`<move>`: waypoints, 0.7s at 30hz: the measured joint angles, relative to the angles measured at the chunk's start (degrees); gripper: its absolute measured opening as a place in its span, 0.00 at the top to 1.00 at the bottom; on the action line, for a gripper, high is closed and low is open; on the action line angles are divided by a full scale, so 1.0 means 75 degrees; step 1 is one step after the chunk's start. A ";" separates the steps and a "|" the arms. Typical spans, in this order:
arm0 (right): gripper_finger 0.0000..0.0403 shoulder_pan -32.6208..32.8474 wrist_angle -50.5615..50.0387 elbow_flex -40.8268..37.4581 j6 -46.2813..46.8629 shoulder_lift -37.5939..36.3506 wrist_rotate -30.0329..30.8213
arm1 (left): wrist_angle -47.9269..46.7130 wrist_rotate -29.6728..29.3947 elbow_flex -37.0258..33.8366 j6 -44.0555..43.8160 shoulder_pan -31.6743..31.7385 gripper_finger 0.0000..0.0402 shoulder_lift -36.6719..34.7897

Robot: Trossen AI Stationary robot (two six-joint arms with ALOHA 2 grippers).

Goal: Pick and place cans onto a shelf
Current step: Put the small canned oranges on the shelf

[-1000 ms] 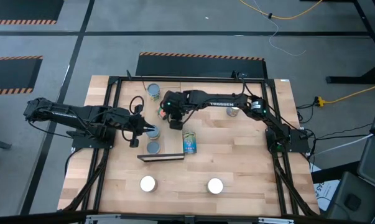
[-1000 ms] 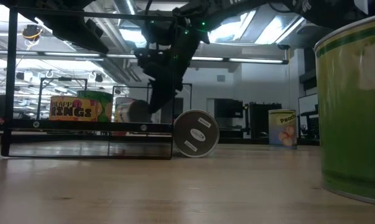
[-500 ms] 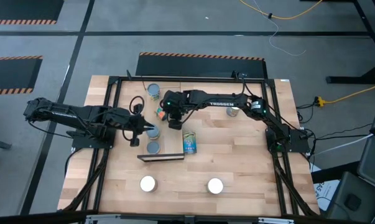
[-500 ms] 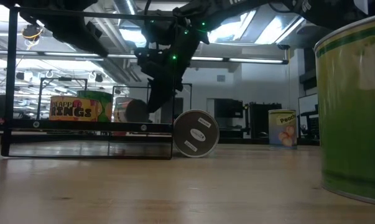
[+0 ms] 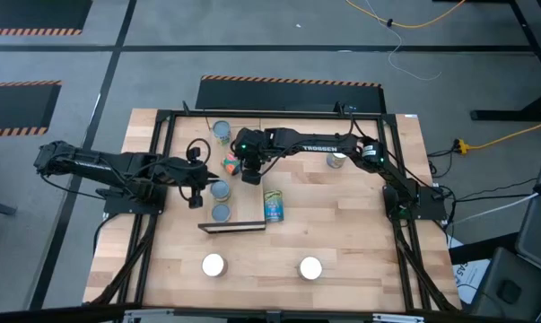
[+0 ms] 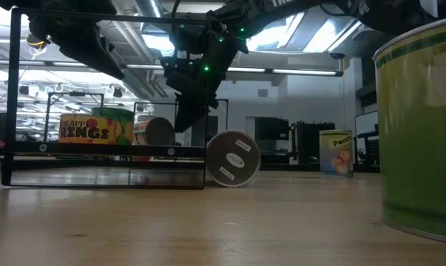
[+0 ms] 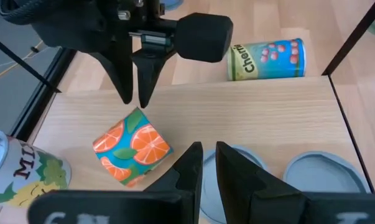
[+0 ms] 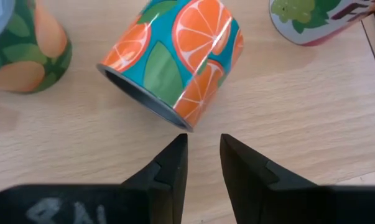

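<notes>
The shelf (image 5: 243, 193) is a raised light-wood plank with a dark near end (image 5: 232, 226). An orange-print can (image 5: 230, 164) lies on its side on it; it also shows in the left wrist view (image 7: 132, 149) and the right wrist view (image 8: 175, 56). Two grey-topped cans (image 5: 221, 190) (image 5: 221, 213) stand upright on the shelf. My right gripper (image 5: 249, 173) points down just right of the orange can, its fingers a narrow gap apart (image 8: 204, 140), touching nothing. My left gripper (image 5: 201, 187) slants downward, fingers together (image 7: 209, 152), just left of an upright can.
A cherries can (image 5: 274, 205) lies on its side on the table right of the shelf. Two white-topped cans (image 5: 213, 265) (image 5: 310, 267) stand near the front edge. Other cans stand at the far side (image 5: 221, 131) and under my right arm (image 5: 335, 160). A black frame (image 5: 162, 179) rings the table.
The orange can has rolled a little toward the table's left, out from under my right gripper, and its end has turned. My left gripper has dipped slightly, still beside the upright can.
</notes>
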 joint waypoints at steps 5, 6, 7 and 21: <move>0.75 0.0000 0.0012 0.0000 0.0001 0.0000 -0.0005 | -0.0004 -0.0121 0.0000 0.0000 0.0001 0.90 0.0001; 0.75 0.0000 0.0014 0.0000 0.0002 0.0000 -0.0006 | -0.0002 -0.0127 0.0000 0.0000 0.0000 0.90 0.0000; 0.75 0.0000 0.0014 0.0000 0.0012 0.0000 -0.0006 | -0.0004 -0.0127 0.0000 0.0000 0.0001 0.90 0.0001; 0.75 0.0000 0.0026 0.0000 0.0358 0.0000 -0.0085 | -0.0002 -0.0124 0.0000 0.0000 -0.0002 0.90 0.0000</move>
